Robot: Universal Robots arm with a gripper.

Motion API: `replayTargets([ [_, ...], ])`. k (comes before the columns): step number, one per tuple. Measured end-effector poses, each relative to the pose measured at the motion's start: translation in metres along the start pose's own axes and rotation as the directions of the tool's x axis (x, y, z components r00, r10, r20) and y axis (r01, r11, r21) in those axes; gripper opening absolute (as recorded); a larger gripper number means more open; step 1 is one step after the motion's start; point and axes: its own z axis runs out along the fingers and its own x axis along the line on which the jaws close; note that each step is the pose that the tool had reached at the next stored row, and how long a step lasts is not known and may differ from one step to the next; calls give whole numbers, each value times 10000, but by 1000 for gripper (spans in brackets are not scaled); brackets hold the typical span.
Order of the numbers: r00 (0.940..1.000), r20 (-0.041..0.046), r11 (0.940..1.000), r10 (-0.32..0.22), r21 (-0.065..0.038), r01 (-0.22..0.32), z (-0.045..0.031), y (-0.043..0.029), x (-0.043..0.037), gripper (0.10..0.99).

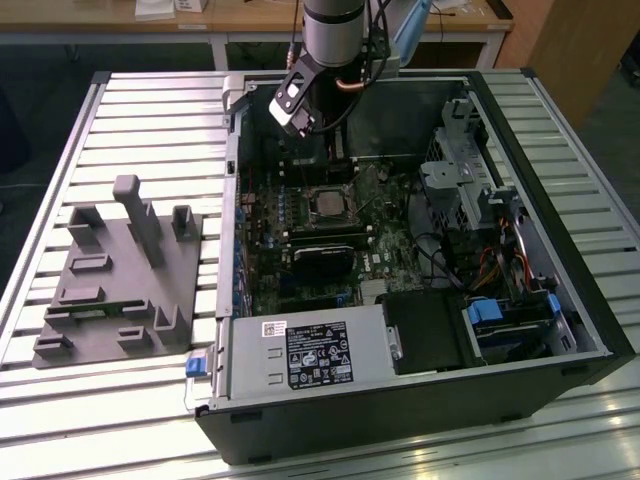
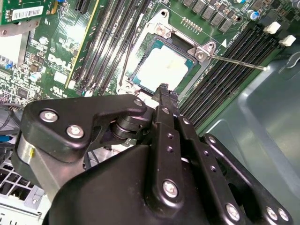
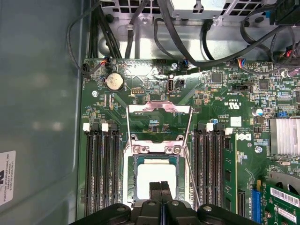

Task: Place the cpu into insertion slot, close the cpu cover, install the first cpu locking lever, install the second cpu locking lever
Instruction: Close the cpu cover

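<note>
One closed pincer hovers over the apparently seated cpu.

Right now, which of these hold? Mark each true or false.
1. The chip lies in its socket. True.
2. The metal cover is shut over the chip. False: it is swung open, off the chip.
3. The gripper holds a memory stick. False: its fingers are together, empty, near the chip's edge.
4. A grey fixture lies on the table, at the exterior view's left of the computer case. True.
</note>
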Motion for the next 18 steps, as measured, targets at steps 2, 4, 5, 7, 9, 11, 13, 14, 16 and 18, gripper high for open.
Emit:
replayTargets([
  [2,10000,0,10000,0,0,0,-1,0,0,106],
  [4,10000,1,10000,0,1,0,-3,0,0,106],
  [5,10000,3,10000,0,2,0,-6,0,0,106],
  [7,10000,1,10000,0,0,0,-24,2,0,106],
  [9,10000,2,10000,0,1,0,-49,4,0,106],
  [11,10000,0,10000,0,0,0,-64,5,0,106],
  [13,10000,0,10000,0,0,0,-79,7,0,106],
  [14,10000,1,10000,0,1,0,-87,7,0,106],
  [16,10000,1,10000,0,0,0,-97,8,0,106],
  [18,10000,0,10000,1,-1,-1,-116,10,0,106],
])
